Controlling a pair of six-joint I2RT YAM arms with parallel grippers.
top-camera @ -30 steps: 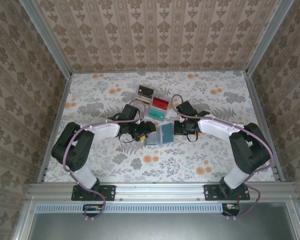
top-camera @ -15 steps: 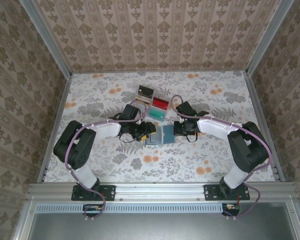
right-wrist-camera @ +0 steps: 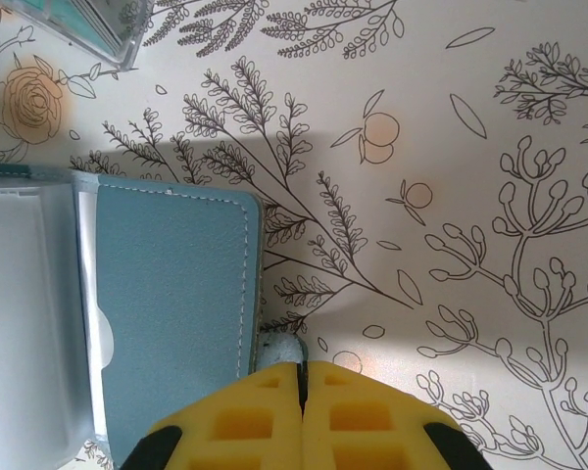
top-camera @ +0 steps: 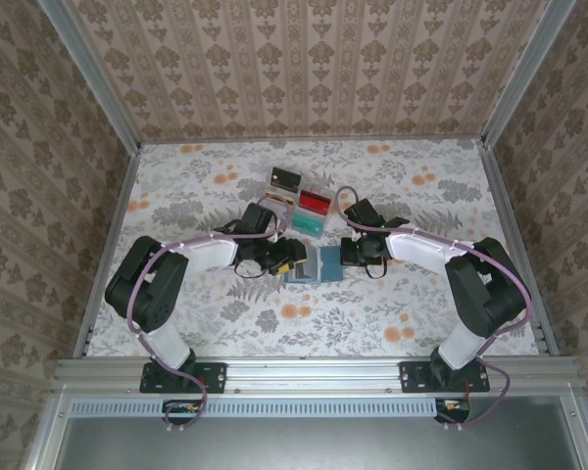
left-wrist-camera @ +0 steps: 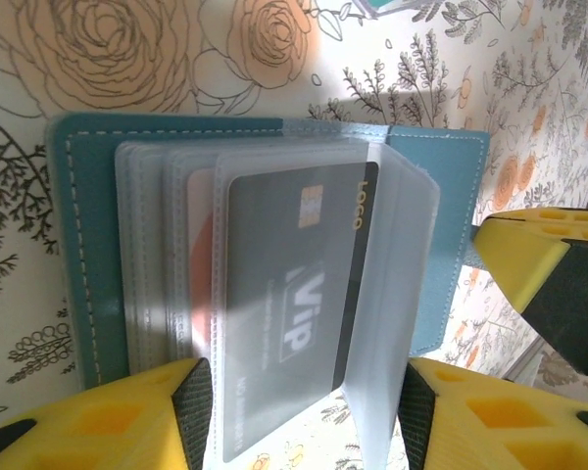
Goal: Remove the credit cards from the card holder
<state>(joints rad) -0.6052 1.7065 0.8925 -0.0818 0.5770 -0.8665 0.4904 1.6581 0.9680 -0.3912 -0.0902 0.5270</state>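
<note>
The left gripper [top-camera: 292, 257] lay low over the middle of the table [top-camera: 421, 294], at the left side of the card holder [top-camera: 318, 266]. Its jaws stood about half open. In the left wrist view its yellow fingers [left-wrist-camera: 127, 421] were on both sides of the clear plastic sleeves [left-wrist-camera: 397, 294]. If the pads already touched the sleeves, the pictures did not show clearly.

The slate-blue card holder was open and flat on the table, between the two grippers. The clear sleeves stood up a little from its inside. A dark grey card [left-wrist-camera: 294, 304] with the letters "VIP" was in the front sleeve, and something reddish [left-wrist-camera: 204, 274] showed dimly in a sleeve behind it.

Toward the far edge of the table, just beyond the holder, stood a clear plastic tray [top-camera: 296, 192]. A black card [top-camera: 286, 178], a red card [top-camera: 315, 202] and a teal card [top-camera: 307, 223] lay in its compartments, one card in each.

The right gripper [top-camera: 345, 253] was at the right side of the holder. Its two yellow fingers [right-wrist-camera: 225, 426] were closed against each other with no gap. Their tips were at the outer edge of the holder's right panel; whether they pinched the panel could not be told.
</note>
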